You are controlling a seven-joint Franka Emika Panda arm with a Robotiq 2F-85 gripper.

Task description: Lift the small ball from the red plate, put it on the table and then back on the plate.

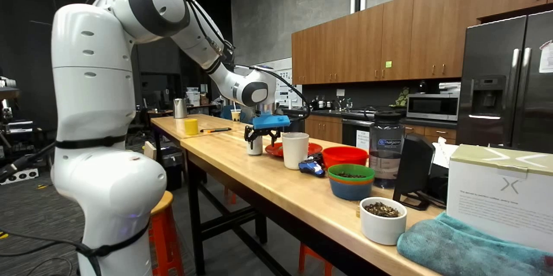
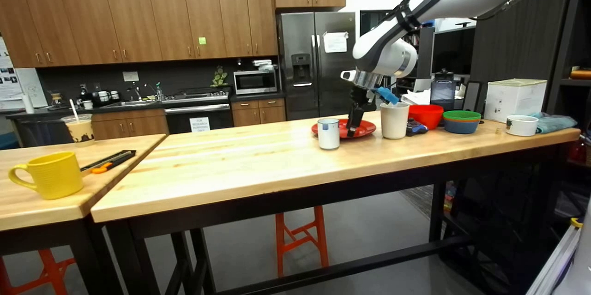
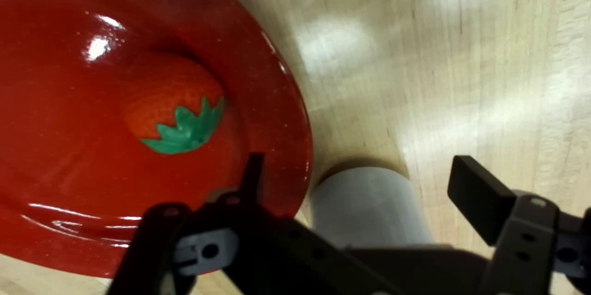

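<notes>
The gripper (image 3: 359, 165) points down with its fingers (image 3: 480, 198) spread wide; in the wrist view one shows against the red plate (image 3: 83, 147), the other against the table (image 3: 461, 64), and a small white cup (image 3: 369, 207) shows in the gap between them with space on both sides. The small ball (image 3: 173, 103), red with green strawberry leaves, lies on the plate near its right rim there, apart from the fingers. In an exterior view the small white cup stands upright at the near left of the plate, and a taller white cup (image 2: 395, 122) to the plate's right. Farther right come a red bowl (image 2: 425, 118) and stacked bowls (image 2: 461, 128), a bottle (image 2: 443, 94) behind them, then a white box (image 2: 516, 101). Well to the left, a yellow mug (image 2: 55, 177) stands on a second table (image 2: 18, 205).
</notes>
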